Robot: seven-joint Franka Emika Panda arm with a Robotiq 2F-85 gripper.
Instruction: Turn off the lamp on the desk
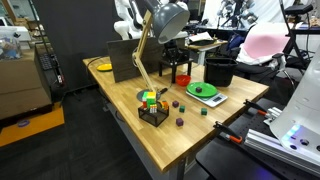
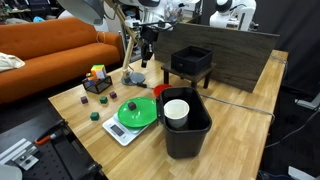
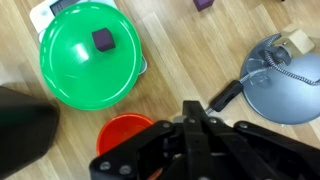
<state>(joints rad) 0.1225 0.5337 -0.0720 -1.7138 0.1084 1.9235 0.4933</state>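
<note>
The lamp (image 1: 163,17) stands on the desk (image 1: 190,135), with light wooden arms and a silver-grey dome shade. In the wrist view its round grey base (image 3: 285,88) lies at the right, with a black inline switch (image 3: 223,95) on its cord. The lamp arm also shows in an exterior view (image 2: 128,45). My gripper (image 3: 193,108) is shut and empty. It points down over the desk, its tip just left of the switch, with a gap to it. It shows in both exterior views (image 1: 176,60) (image 2: 146,60), beside the lamp arm.
A green plate (image 3: 85,60) with a purple cube (image 3: 102,39) sits on a white scale. A red bowl (image 3: 125,135) lies just left of my fingers. A black bin (image 2: 185,130) holding a white cup, a black rack (image 2: 192,62) and small coloured blocks (image 1: 150,100) are also on the desk.
</note>
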